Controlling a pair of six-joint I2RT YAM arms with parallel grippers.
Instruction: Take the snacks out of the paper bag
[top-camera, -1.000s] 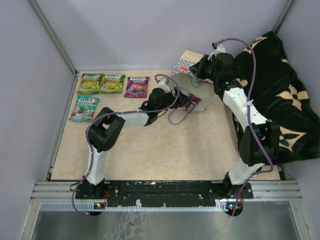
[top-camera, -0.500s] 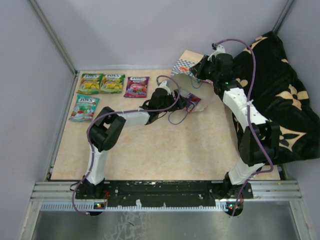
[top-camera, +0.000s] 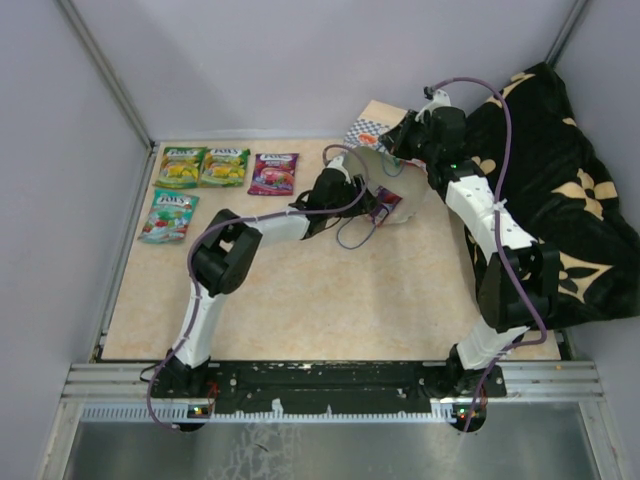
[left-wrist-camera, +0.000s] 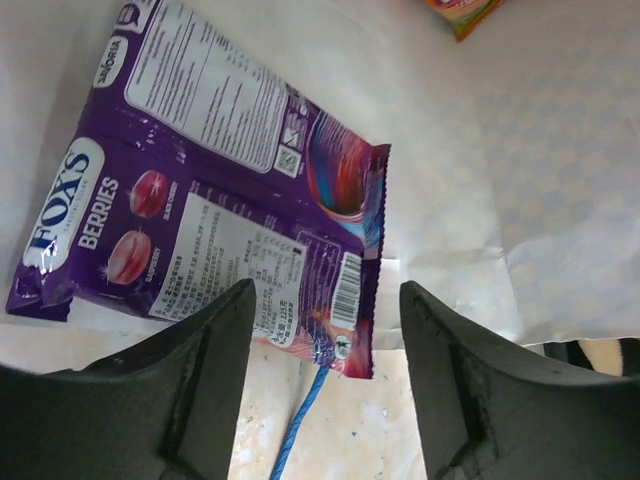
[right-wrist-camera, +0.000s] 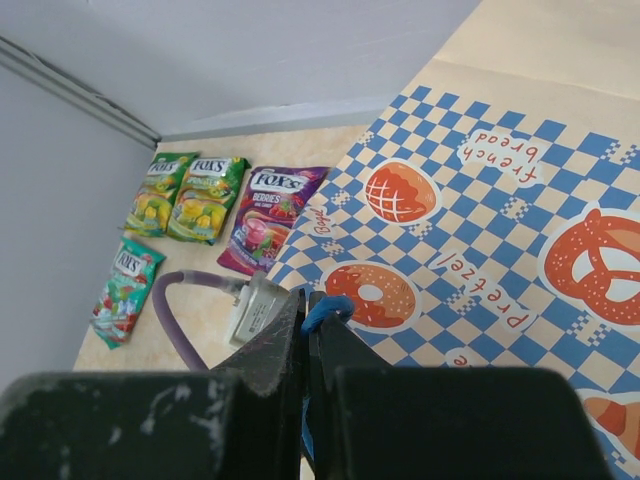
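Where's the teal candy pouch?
In the top view, the teal FOX'S pouch lies by the table's left edge, just nearer the robot than the leftmost green-yellow pouch.

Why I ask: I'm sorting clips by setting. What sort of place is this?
Probably a robot test cell in a lab, not a home or shop: plain grey panel walls box in a beige stone-patterned tabletop, and a black-and-silver metal mounting rail runs along its near edge.

Teal pouch (top-camera: 168, 215), two green-yellow pouches (top-camera: 224, 167), purple pouch (top-camera: 273, 173) flat on table (top-camera: 330, 290), left side. Second purple pouch (left-wrist-camera: 200, 200) back-up inside checkered paper bag (right-wrist-camera: 480, 200).
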